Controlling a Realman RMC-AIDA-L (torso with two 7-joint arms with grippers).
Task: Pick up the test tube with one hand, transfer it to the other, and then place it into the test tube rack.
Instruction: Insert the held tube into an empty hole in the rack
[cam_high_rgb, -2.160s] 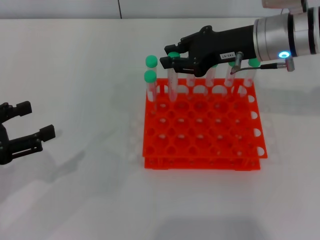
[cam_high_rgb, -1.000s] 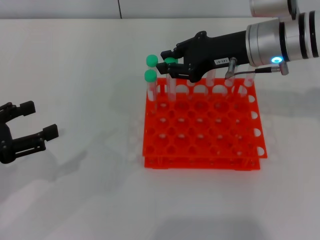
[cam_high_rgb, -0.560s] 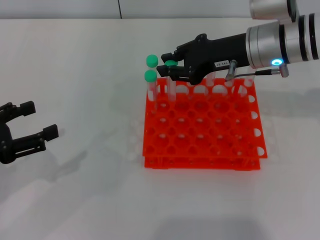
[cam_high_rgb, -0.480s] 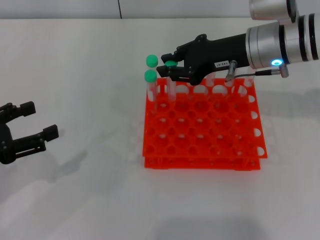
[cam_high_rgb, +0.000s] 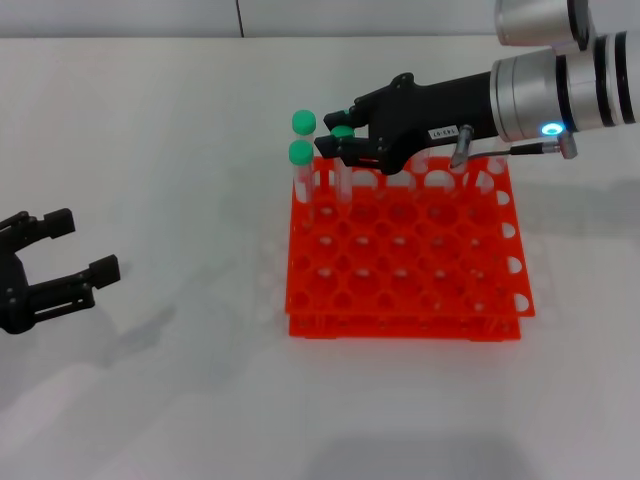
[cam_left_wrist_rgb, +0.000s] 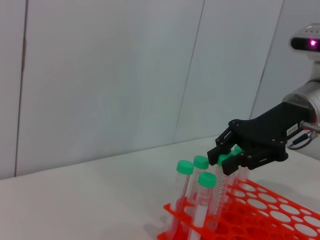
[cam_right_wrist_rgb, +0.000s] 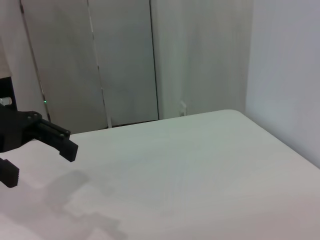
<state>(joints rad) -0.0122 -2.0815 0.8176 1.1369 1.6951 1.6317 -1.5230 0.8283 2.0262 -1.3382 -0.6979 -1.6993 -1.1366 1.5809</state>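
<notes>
The orange-red test tube rack (cam_high_rgb: 400, 250) stands on the white table; it also shows in the left wrist view (cam_left_wrist_rgb: 265, 215). My right gripper (cam_high_rgb: 328, 133), black with a white label, reaches over the rack's back left corner. It is shut on the green cap of a test tube (cam_high_rgb: 343, 131) that is held upright at a second-row hole. The left wrist view shows the same grip (cam_left_wrist_rgb: 227, 156). My left gripper (cam_high_rgb: 88, 245) is open and empty, well above the table far to the left of the rack.
Two more green-capped tubes (cam_high_rgb: 303, 122) (cam_high_rgb: 299, 152) stand in the rack's back left corner. Several clear tubes (cam_high_rgb: 462, 150) stand along the back row, partly hidden by my right arm. The right wrist view shows my left gripper's fingers (cam_right_wrist_rgb: 55, 137) over the white table.
My right gripper has lowered the tube toward its second-row hole and shifted slightly left. My left gripper has barely moved.
</notes>
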